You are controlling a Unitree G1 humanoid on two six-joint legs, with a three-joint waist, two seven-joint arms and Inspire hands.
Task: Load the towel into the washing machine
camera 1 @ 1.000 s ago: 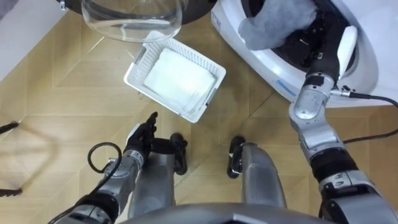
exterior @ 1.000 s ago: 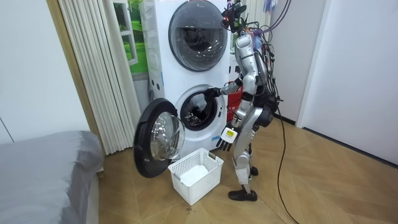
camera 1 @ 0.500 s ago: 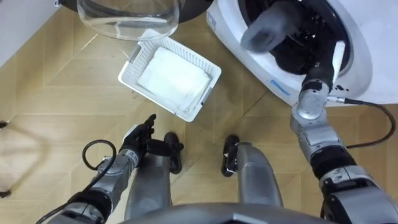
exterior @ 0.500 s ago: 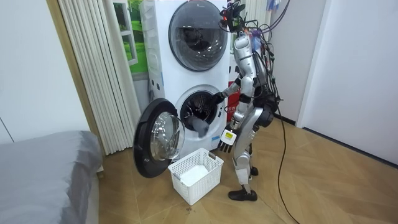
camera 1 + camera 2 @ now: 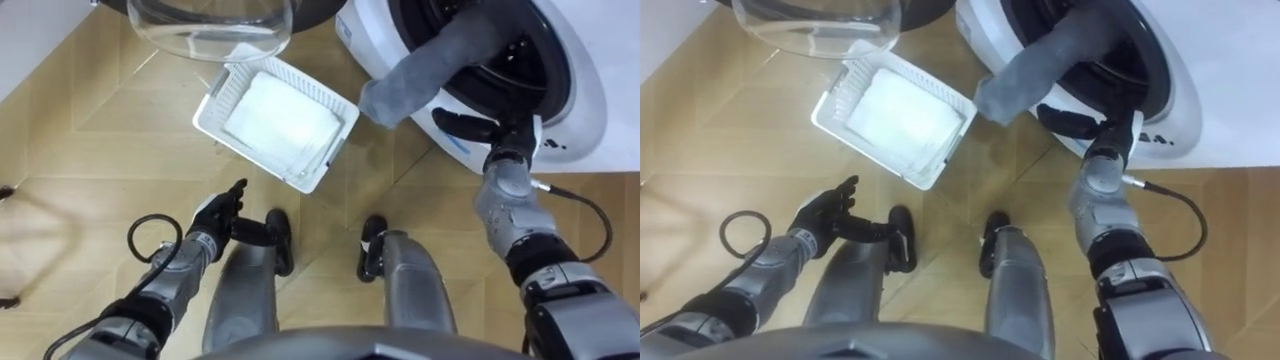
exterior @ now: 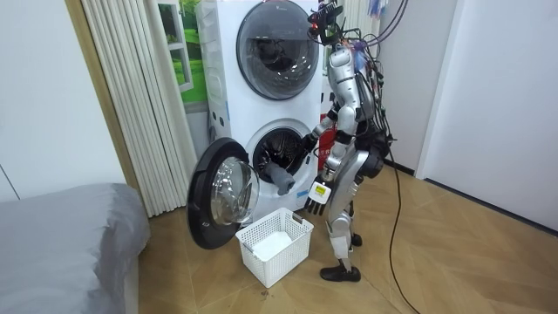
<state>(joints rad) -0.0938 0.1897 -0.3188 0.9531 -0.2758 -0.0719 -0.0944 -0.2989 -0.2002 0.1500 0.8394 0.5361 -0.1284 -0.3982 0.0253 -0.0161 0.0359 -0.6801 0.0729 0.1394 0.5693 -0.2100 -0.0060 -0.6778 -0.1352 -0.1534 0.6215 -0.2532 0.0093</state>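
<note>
A grey towel hangs half out of the lower washing machine's dark drum, draped over the white front rim; the room view shows the towel dangling below the opening. My right hand is open just below the rim, fingers straight, a little under the towel and apart from it. My left hand hangs open at my left side, above the floor. I stand right in front of the washer.
A white plastic basket sits on the wood floor to my front left. The washer's round glass door stands swung open beyond it. A second machine is stacked above.
My right hand has let go of the towel and drawn back out of the drum, its fingers straightening. The towel has slid outward and now hangs over the rim.
</note>
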